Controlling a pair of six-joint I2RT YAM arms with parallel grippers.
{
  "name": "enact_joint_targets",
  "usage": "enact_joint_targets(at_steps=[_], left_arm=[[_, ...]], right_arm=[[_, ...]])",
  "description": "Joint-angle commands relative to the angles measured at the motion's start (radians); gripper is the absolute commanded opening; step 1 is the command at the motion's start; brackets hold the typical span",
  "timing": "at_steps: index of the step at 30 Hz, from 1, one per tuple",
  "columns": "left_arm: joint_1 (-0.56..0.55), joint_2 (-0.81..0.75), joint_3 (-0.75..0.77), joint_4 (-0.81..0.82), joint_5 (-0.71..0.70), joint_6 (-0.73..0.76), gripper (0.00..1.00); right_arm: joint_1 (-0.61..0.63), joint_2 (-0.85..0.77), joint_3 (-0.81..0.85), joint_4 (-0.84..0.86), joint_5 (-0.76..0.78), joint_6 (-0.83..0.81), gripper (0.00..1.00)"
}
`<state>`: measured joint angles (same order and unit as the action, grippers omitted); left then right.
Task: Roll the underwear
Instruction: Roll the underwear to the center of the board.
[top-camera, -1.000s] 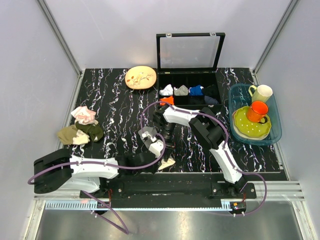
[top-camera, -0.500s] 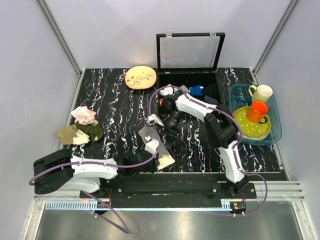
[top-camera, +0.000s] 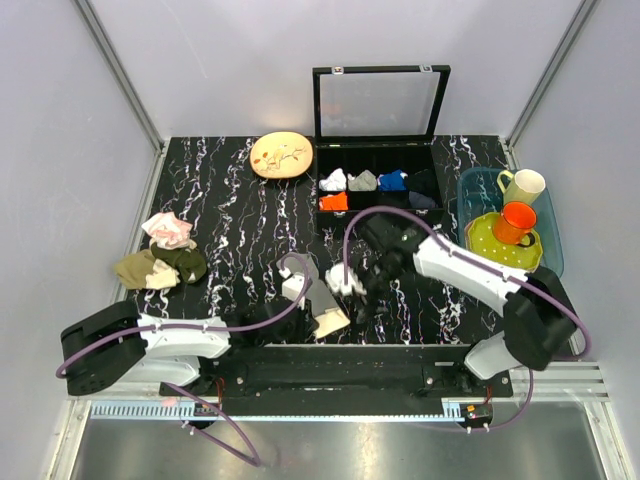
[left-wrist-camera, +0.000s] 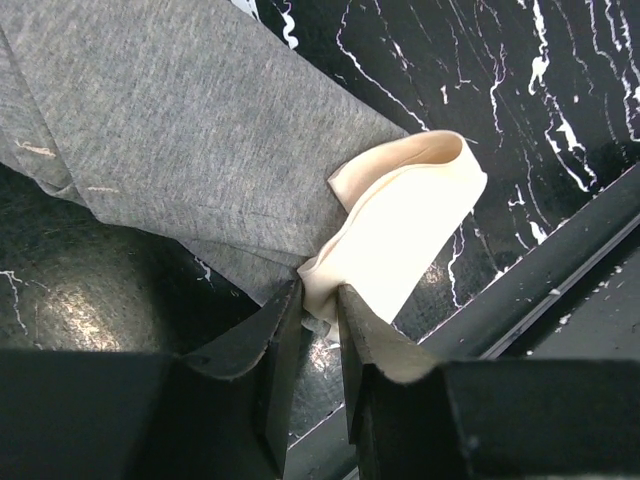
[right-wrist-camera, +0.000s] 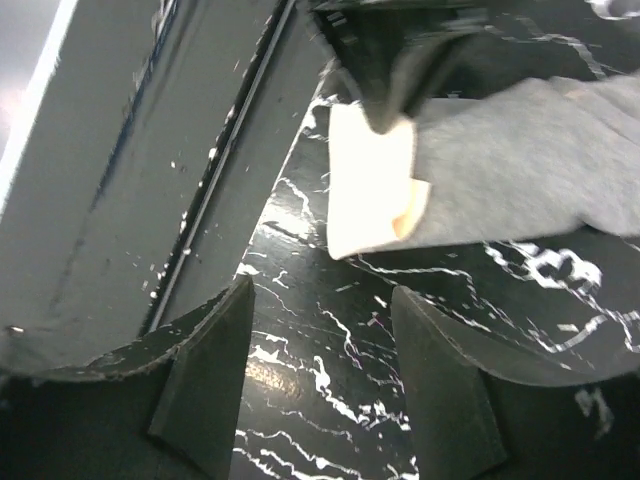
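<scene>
Left pincer (left-wrist-camera: 318, 296) clenched on cream edge of soft mid-grey cloth underwear (left-wrist-camera: 190, 120), near front edge of black marbled desk (left-wrist-camera: 530, 70). Right pincer (right-wrist-camera: 322, 300) released, hovering just beside.

- We see the underwear (left-wrist-camera: 190, 110) in mid-grey marl, with a cream edge band.
- The table (top-camera: 230, 200) is black with white veins.
- At three o'clock we find an orange cup (top-camera: 517, 222), a pale yellow cup (top-camera: 527, 185) and a lime dotted plate (top-camera: 495, 258).
- At nine o'clock lie a pink-and-white cloth (top-camera: 168, 229) and olive and tan cloths (top-camera: 160, 268).
</scene>
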<state>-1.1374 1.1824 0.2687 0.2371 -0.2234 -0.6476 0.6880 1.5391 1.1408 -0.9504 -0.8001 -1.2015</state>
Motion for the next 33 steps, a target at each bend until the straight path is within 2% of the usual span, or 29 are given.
enact_joint_targets(at_steps=[1,9,21,23,28,33], left_arm=[[0.024,0.011,-0.051,0.046,0.065,-0.069,0.27],[0.036,0.043,-0.051,0.065,0.11,-0.127,0.28],[0.053,0.005,-0.08,0.071,0.125,-0.155,0.28],[0.053,-0.016,-0.086,0.068,0.115,-0.153,0.28],[0.053,-0.228,-0.12,0.012,0.05,-0.106,0.36],[0.048,-0.53,-0.183,-0.068,-0.004,0.005,0.43]], right_arm=[[0.154,-0.068,-0.19,0.364,0.145,-0.119,0.66],[0.265,0.05,-0.199,0.472,0.286,-0.128,0.63],[0.274,0.118,-0.242,0.521,0.34,-0.144,0.61],[0.275,0.141,-0.242,0.527,0.345,-0.141,0.58],[0.275,0.199,-0.204,0.504,0.346,-0.103,0.43],[0.275,0.228,-0.159,0.44,0.309,-0.09,0.38]])
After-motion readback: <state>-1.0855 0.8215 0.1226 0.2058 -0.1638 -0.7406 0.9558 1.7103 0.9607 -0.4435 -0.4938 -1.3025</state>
